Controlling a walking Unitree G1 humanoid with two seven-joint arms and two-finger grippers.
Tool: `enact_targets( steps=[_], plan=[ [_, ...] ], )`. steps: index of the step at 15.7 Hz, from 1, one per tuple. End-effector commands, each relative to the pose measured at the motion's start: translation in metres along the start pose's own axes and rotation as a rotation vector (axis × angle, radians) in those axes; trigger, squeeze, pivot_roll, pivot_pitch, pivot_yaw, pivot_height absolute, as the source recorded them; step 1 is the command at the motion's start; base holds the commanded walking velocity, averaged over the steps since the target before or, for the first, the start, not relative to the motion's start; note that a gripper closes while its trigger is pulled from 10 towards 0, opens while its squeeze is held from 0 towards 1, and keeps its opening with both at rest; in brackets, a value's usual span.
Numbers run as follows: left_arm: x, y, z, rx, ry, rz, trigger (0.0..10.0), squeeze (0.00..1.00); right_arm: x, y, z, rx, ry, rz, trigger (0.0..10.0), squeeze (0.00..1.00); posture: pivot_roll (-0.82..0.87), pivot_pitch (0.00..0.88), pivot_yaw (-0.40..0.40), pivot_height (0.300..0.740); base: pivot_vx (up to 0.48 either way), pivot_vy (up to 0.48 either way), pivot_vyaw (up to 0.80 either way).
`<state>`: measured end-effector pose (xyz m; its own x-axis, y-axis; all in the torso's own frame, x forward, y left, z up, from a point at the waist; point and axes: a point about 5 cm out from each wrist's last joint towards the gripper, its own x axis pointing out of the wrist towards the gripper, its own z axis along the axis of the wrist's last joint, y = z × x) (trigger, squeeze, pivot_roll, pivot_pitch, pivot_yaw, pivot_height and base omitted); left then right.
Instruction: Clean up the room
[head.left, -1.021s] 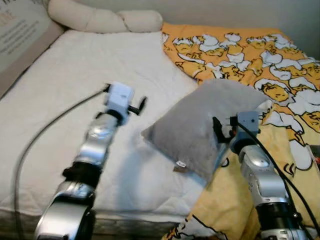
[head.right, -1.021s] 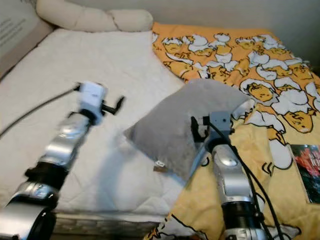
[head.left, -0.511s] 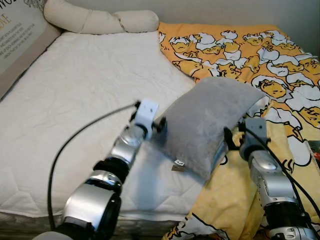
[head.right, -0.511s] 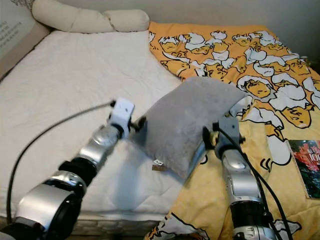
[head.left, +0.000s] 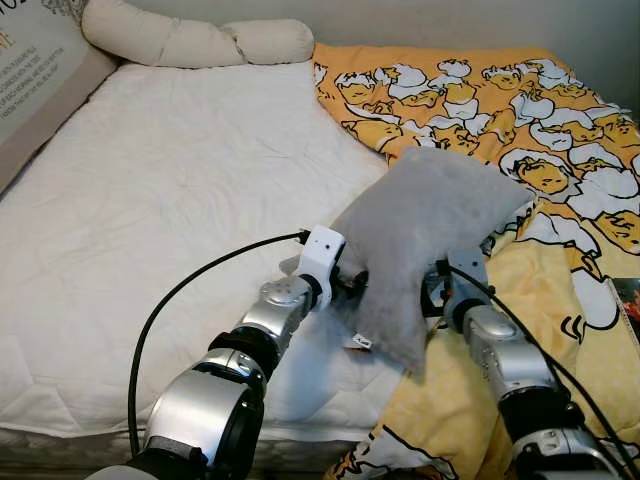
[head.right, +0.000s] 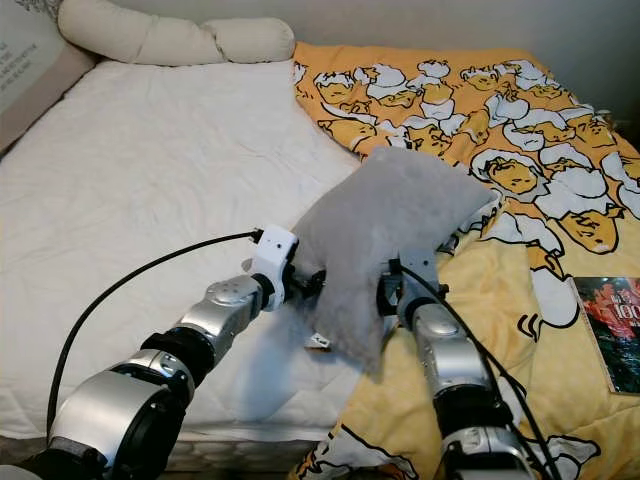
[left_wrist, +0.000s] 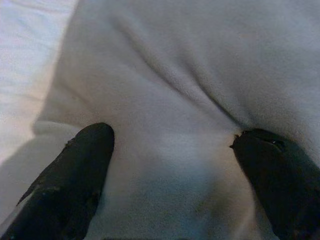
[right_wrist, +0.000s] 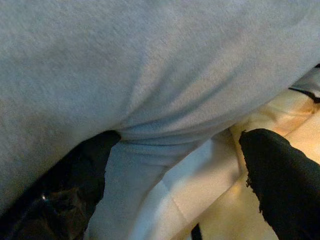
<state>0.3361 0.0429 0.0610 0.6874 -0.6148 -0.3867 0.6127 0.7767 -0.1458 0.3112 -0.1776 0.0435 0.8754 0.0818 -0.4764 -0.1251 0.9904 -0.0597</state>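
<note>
Silver arms reach in from the near edge of the bed, and both are at the grey pillow (head.left: 420, 240), which sits tilted up at the line where the white mattress (head.left: 170, 200) meets the yellow cartoon-print blanket (head.left: 520, 110). Left gripper (head.left: 350, 285) presses into the pillow's near left side; in its wrist view the two black fingers (left_wrist: 75, 170) stand apart with the soft grey fabric bulging between them, so the jaws are spread and pushed into the cushion, not pinched on it. Right gripper (head.left: 432, 290) comes in on the pillow's near right side, low down; its wrist view shows its fingers (right_wrist: 285, 185) wide apart too, one tucked under the grey fabric, the other out over the blanket. So the pillow is squeezed between two arms, neither one clamping it. A small tag hangs at its lower corner.

Step in hand, as I read it: gathering the pillow to tidy the bed, a two-arm hold forming. Next move calls for even inward pressure from both sides before any lift, since plush fabric like this may slump or slide out below.

Farther off, a long cream bolster (head.left: 190, 40) lies across the head of the bed, a likely place for the pillow, and a book (head.right: 610, 330) rests on the blanket at the far right
</note>
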Motion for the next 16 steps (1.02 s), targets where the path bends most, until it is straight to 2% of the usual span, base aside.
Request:
enact_targets(
  steps=[1, 4, 5, 7, 9, 12, 14, 15, 16],
  plan=[
    [0.007, -0.024, 0.005, 0.009, -0.006, -0.180, 10.0, 0.40, 0.004, 0.019, 0.011, 0.019, -0.046, 0.095, 10.0, 0.00, -0.01, 0.000, 0.021, 0.740, 0.000, 0.000, 0.00],
    [0.008, -0.029, 0.012, 0.010, -0.032, -0.247, 10.0, 0.40, 0.006, 0.025, 0.019, 0.064, -0.086, 0.147, 10.0, 0.00, 0.00, 0.000, 0.023, 0.740, 0.000, 0.000, 0.00],
    [0.005, -0.023, 0.015, 0.027, -0.046, -0.242, 10.0, 0.40, 0.006, 0.035, 0.028, 0.102, -0.127, 0.200, 10.0, 0.00, 0.00, 0.002, 0.031, 0.740, 0.000, 0.000, 0.00],
    [0.003, -0.016, 0.016, 0.021, -0.052, -0.229, 10.0, 0.40, 0.006, 0.041, 0.034, 0.114, -0.150, 0.228, 10.0, 0.00, 0.00, 0.003, 0.033, 0.740, 0.000, 0.000, 0.00],
    [-0.009, 0.011, 0.026, 0.001, -0.106, -0.173, 10.0, 0.40, 0.004, 0.059, 0.053, 0.155, -0.220, 0.325, 10.0, 0.00, 0.00, 0.003, 0.040, 0.740, 0.000, 0.000, 0.00],
    [-0.028, 0.037, 0.044, -0.011, -0.215, -0.161, 10.0, 0.40, 0.002, 0.065, 0.061, 0.162, -0.247, 0.359, 10.0, 0.00, 0.01, 0.003, 0.037, 0.740, 0.000, 0.000, 0.00],
    [-0.044, 0.045, 0.053, -0.002, -0.282, -0.188, 10.0, 0.40, 0.001, 0.064, 0.063, 0.162, -0.252, 0.372, 10.0, 0.00, 0.02, 0.002, 0.034, 0.740, 0.000, 0.000, 0.00],
    [-0.048, 0.045, 0.054, -0.001, -0.294, -0.200, 10.0, 0.40, 0.001, 0.064, 0.063, 0.161, -0.252, 0.375, 10.0, 0.00, 0.03, 0.003, 0.028, 0.740, 0.000, 0.000, 0.00],
    [-0.063, 0.037, 0.054, 0.028, -0.313, -0.265, 10.0, 0.40, -0.001, 0.061, 0.063, 0.155, -0.255, 0.385, 10.0, 0.00, 0.03, 0.004, 0.022, 0.740, 0.000, 0.000, 0.00]
  ],
)
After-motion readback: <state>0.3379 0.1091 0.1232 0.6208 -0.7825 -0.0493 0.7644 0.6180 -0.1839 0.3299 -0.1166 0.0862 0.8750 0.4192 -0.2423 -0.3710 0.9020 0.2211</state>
